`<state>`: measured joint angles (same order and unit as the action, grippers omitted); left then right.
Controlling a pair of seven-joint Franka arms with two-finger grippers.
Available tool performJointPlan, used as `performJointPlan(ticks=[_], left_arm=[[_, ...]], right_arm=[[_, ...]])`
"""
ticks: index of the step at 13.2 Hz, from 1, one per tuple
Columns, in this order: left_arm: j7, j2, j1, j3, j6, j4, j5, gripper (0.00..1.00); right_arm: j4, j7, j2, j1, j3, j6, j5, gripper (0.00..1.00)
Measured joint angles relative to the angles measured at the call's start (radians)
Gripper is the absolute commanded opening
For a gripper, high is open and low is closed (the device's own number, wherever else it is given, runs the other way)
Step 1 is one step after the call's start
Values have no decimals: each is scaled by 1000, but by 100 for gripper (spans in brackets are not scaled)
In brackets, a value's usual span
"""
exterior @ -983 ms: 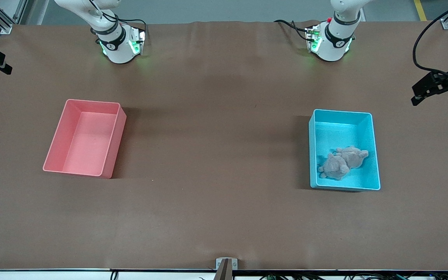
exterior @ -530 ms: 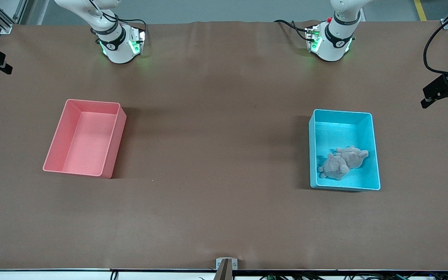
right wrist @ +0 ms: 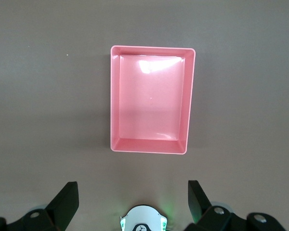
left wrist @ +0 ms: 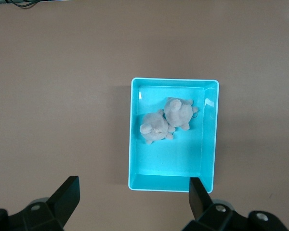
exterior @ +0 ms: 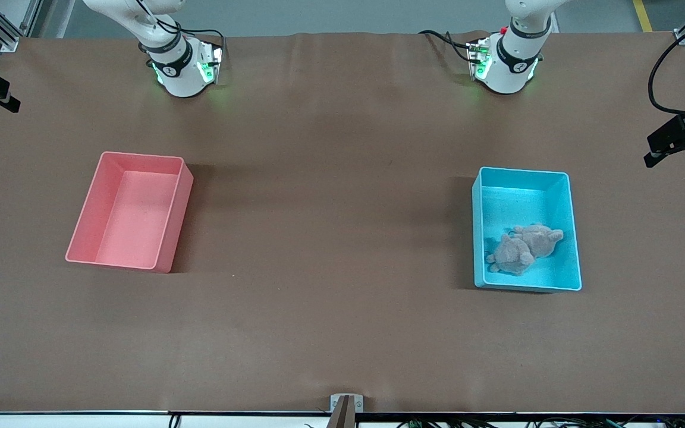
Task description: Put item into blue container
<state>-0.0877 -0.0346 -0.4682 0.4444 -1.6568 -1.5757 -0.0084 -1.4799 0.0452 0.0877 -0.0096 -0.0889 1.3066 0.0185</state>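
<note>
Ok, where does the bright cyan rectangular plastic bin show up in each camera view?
Front view: bright cyan rectangular plastic bin toward the left arm's end of the table, two grey plush toys inside.
Left wrist view: centre of the picture, seen from above the open left end effector.
Right wrist view: not in it.
Shared landmark: the grey plush toys.

Two bins on the table [exterior: 342,333], well apart. Blue container [exterior: 574,238] sits toward the left arm's end, the other bin [exterior: 84,223] toward the right arm's end. Two plush toys [exterior: 524,246] lie touching inside the blue container, in its half nearer the front camera.
</note>
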Motion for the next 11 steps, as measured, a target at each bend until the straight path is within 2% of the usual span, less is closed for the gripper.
performJointPlan(ticks=[11], left_arm=[[0, 11, -2, -1, 1, 2, 0, 100]], right_arm=[[0, 18, 0, 0, 1, 0, 13, 100]])
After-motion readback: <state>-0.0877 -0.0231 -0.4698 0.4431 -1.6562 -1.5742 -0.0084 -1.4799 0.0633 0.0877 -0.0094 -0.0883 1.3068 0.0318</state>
